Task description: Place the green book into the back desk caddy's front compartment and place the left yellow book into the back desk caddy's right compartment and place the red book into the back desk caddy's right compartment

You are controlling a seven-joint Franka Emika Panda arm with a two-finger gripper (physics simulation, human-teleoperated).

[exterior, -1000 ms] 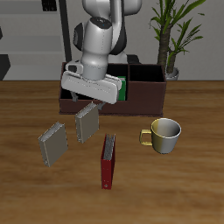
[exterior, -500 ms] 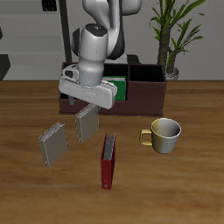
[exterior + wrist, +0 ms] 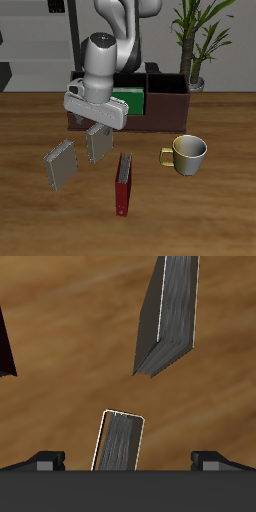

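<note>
The green book [image 3: 128, 101] stands upright in the front compartment of the back desk caddy [image 3: 166, 106]. My gripper [image 3: 98, 121] hangs open just in front of the caddy, over the left yellow book [image 3: 98, 142]. In the wrist view that book [image 3: 120, 441] lies between the open fingers [image 3: 46, 461] with nothing gripped, my gripper [image 3: 128, 462] being above it. The other yellow book [image 3: 60, 165] [image 3: 170, 316] lies farther toward the table's front. The red book [image 3: 123, 183] stands upright nearer the front edge, and only its edge [image 3: 5, 348] shows in the wrist view.
A pale mug [image 3: 186, 153] stands beside the red book, in front of the caddy's end. A potted plant [image 3: 196, 45] rises behind that end of the caddy. The wooden table [image 3: 200, 215] stretches toward the front edge.
My gripper has lowered slightly toward the left yellow book. The green book stays in the caddy.
</note>
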